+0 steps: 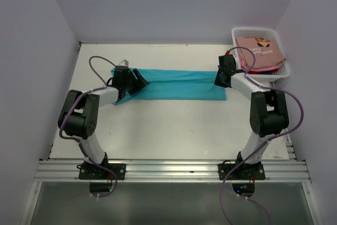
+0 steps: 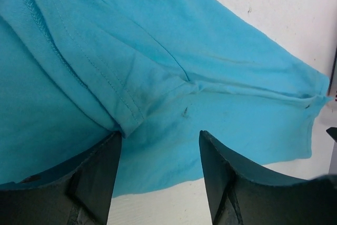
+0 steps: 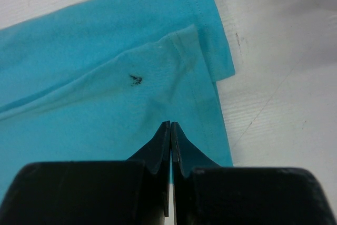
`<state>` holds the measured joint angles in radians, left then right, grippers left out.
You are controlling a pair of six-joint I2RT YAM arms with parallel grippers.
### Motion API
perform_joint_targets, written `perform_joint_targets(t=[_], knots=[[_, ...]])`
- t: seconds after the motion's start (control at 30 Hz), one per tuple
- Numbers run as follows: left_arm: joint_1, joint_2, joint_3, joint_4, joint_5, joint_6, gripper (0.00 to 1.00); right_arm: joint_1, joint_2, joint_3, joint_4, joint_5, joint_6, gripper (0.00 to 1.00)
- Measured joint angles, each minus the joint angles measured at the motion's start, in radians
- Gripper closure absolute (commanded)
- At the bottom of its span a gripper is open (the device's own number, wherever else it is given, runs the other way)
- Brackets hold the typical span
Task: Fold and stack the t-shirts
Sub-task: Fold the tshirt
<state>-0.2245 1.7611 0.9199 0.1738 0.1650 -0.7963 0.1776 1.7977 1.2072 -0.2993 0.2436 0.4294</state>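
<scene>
A teal t-shirt (image 1: 179, 84) lies on the white table (image 1: 174, 125), folded into a long strip running left to right. My left gripper (image 1: 138, 84) is open over the strip's left end. In the left wrist view the left gripper (image 2: 160, 140) straddles the cloth's near edge (image 2: 158, 51), with a folded sleeve hem by the left finger (image 2: 100, 177). My right gripper (image 1: 220, 80) is over the strip's right end. In the right wrist view the right gripper (image 3: 170, 126) is shut with no cloth between the tips, just above the teal cloth (image 3: 105, 77). A salmon-pink shirt (image 1: 260, 51) lies in the basket.
The white plastic basket (image 1: 235, 34) stands at the back right corner, close behind my right arm, with a red edge showing under the pink shirt. White walls enclose the table on the left, back and right. Bare table lies between the shirt and the arm bases.
</scene>
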Motion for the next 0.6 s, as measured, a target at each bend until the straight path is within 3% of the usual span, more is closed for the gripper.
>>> perform_joint_targets(t=[0.23,0.43,0.6], knots=[[0.012,0.057,0.005,0.02,0.008,-0.05,0.46,0.0,0.0,-0.003,0.0,0.0,0.0,1.0],[0.015,0.056,0.012,0.022,-0.006,-0.063,0.8,0.0,0.0,-0.005,0.0,0.0,0.0,1.0],[0.015,0.049,0.031,0.019,-0.019,-0.055,0.96,0.0,0.0,-0.008,0.0,0.0,0.0,1.0]])
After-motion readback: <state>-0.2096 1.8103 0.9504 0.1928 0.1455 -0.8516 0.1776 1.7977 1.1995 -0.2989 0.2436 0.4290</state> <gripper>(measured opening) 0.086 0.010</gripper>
